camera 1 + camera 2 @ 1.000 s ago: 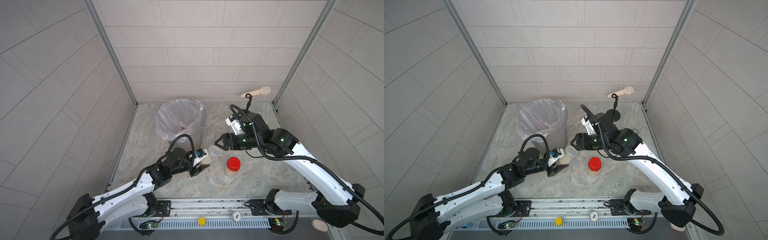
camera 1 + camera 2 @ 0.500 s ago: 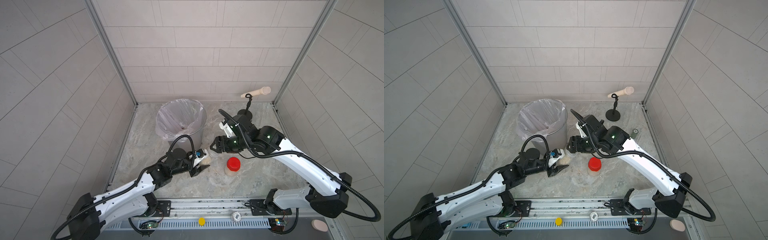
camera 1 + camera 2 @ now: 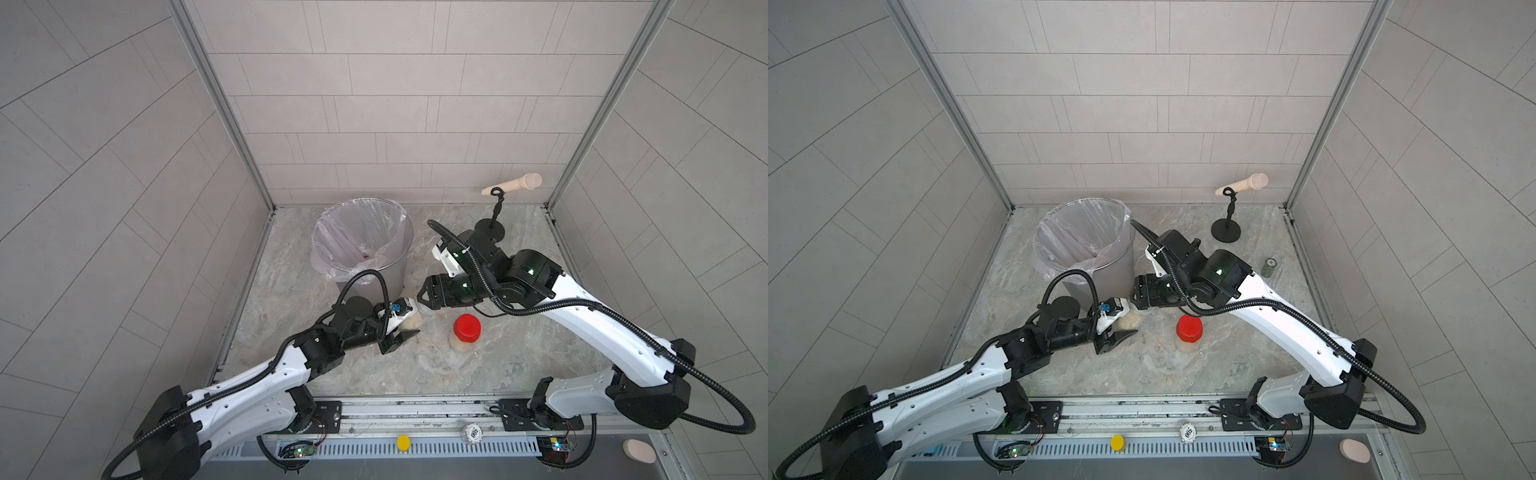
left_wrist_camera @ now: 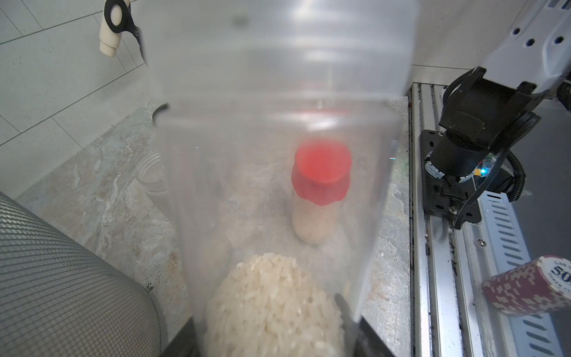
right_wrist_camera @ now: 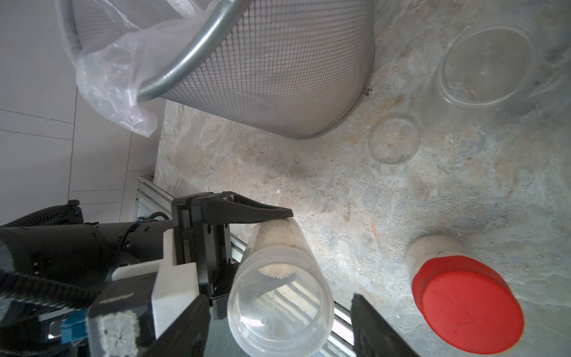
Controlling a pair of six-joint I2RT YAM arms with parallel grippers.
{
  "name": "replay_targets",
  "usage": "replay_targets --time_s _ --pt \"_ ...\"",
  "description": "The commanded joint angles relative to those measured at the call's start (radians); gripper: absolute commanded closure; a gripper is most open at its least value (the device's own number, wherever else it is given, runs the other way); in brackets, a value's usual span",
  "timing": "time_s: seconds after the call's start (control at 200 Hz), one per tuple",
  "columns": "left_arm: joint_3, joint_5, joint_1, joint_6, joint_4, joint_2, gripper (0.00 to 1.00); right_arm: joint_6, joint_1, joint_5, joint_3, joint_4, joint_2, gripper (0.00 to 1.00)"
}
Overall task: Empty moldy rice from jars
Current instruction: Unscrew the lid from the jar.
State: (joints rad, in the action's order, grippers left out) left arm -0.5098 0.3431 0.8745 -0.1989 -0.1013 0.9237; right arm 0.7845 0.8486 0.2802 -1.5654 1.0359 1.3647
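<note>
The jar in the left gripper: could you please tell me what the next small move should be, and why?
Probably close the right gripper on the clear lid. The left gripper clamps the jar, rice inside, and the right jaws straddle its lid end with gaps either side, so nothing can twist it off yet.

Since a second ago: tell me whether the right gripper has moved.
Yes. Against the unmoved red-lidded jar, the right gripper has slid toward the clear jar held by the left gripper.

Past bin [image 3: 395,270] and red-lidded jar [image 3: 466,332], front floor [image 3: 478,374] lies open.
</note>
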Motion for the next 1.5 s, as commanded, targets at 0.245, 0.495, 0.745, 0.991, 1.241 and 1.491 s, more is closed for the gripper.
replay_targets --time_s 0.245,0.495,0.745,0.991,1.241,1.491 --pt "0.002 0.002 -0.004 -0.013 -0.055 -0.014 0.80 -0.029 0.025 -0.025 -0.029 0.035 0.025 0.28" --pt "0.008 -0.002 -0.003 -0.012 -0.053 -0.024 0.80 -0.038 0.026 -0.027 -0.027 0.040 0.028 0.33" --pt "0.008 -0.002 -0.003 -0.010 -0.052 -0.026 0.80 -0.059 0.026 -0.016 -0.022 0.038 0.036 0.41" --pt "0.010 0.001 -0.002 -0.007 -0.044 -0.038 0.80 -0.082 0.026 -0.009 -0.015 0.043 0.050 0.43" --pt "0.017 -0.002 -0.003 -0.006 -0.047 -0.048 0.80 -0.152 0.026 0.023 -0.011 0.038 0.053 0.56" --pt "0.020 0.038 -0.003 -0.001 -0.009 -0.049 0.84 -0.601 -0.038 0.116 -0.044 0.085 0.063 0.86"
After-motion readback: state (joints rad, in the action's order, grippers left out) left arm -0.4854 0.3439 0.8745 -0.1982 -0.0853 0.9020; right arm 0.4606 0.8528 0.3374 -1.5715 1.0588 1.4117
